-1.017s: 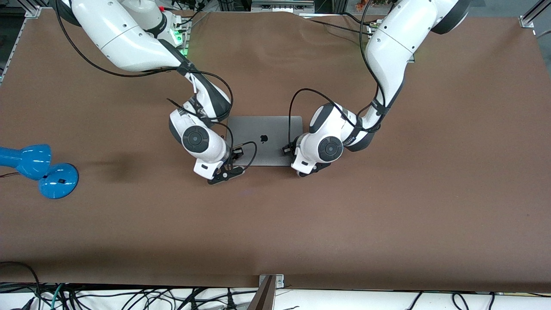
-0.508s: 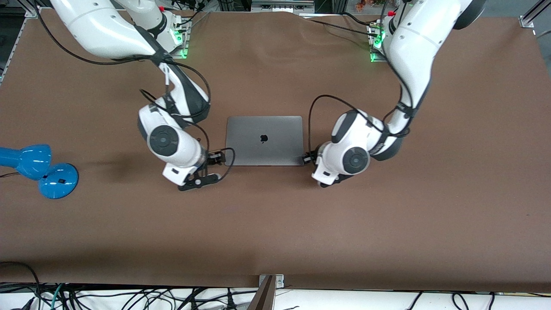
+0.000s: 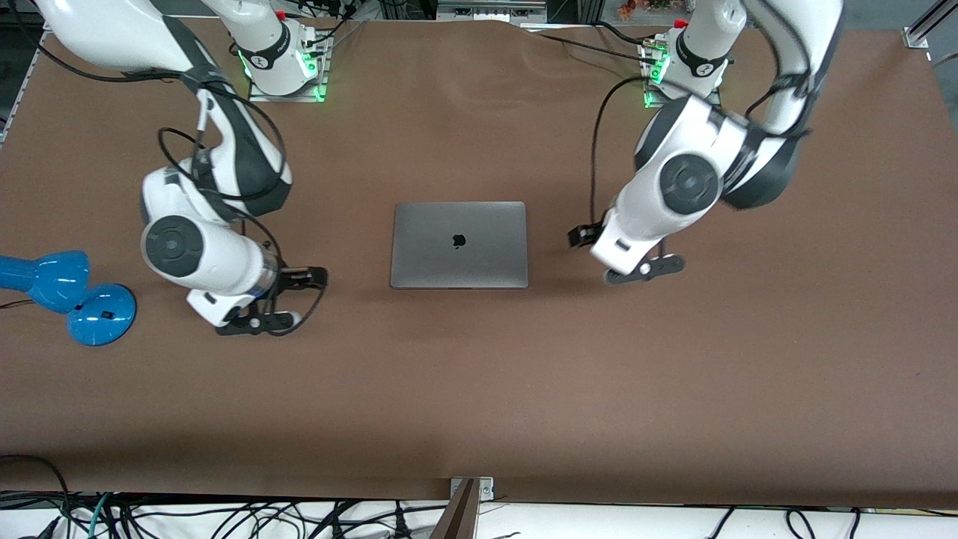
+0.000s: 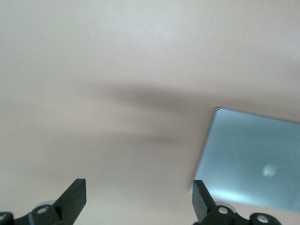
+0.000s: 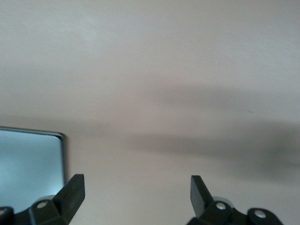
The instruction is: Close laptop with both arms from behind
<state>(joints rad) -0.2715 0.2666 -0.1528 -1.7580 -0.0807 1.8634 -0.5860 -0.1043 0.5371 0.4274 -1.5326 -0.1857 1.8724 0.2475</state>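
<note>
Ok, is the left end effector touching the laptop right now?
Apart. The front view shows bare brown table between the left end effector and the closed laptop; the left wrist view shows open fingers off its lid.

Left gripper (image 3: 627, 258): pulling away from the laptop (image 3: 459, 244), now hanging over bare table (image 3: 479, 389) toward the left arm's end, fingers (image 4: 75, 199) standing wide apart.
Right gripper (image 3: 281, 299): drawing off from the laptop's other edge, now over bare table toward the right arm's end, fingers (image 5: 72, 192) spread wide, nothing between them.
</note>
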